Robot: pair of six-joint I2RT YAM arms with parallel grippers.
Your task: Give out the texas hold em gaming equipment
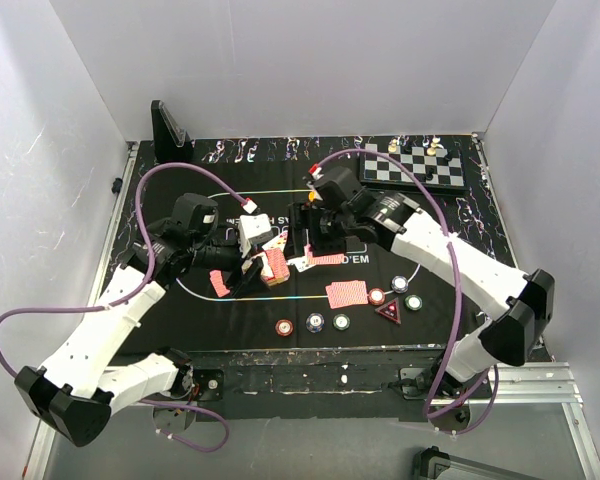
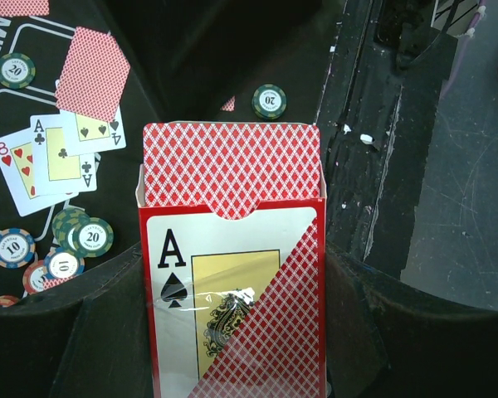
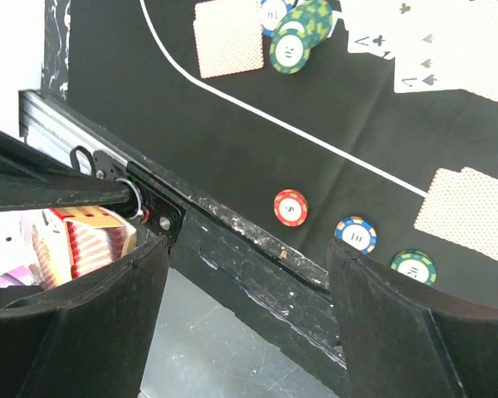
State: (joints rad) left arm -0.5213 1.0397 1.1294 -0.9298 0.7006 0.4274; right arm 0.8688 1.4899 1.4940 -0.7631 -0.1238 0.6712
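Top external view: distribution looks partly done. Toward nine o'clock the left jaws clamp the card box (image 1: 277, 266), deck inside. Mid-mat lie face-up cards (image 2: 46, 157); chips (image 1: 315, 322), a red-backed card (image 1: 346, 293) and triangular marker (image 1: 388, 311) line six o'clock. The right jaws gape, empty; more dealing likely remains.

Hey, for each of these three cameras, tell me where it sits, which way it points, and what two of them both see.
Top external: above and behind the arms, looking down on the black mat; both arms show.
Left wrist: on the left arm, looking past the left gripper at the card box it clamps, face-up cards beyond.
Right wrist: on the right arm, looking down at the mat's near edge; the open right gripper holds nothing.
Shared: top external and right wrist both see the red chip.
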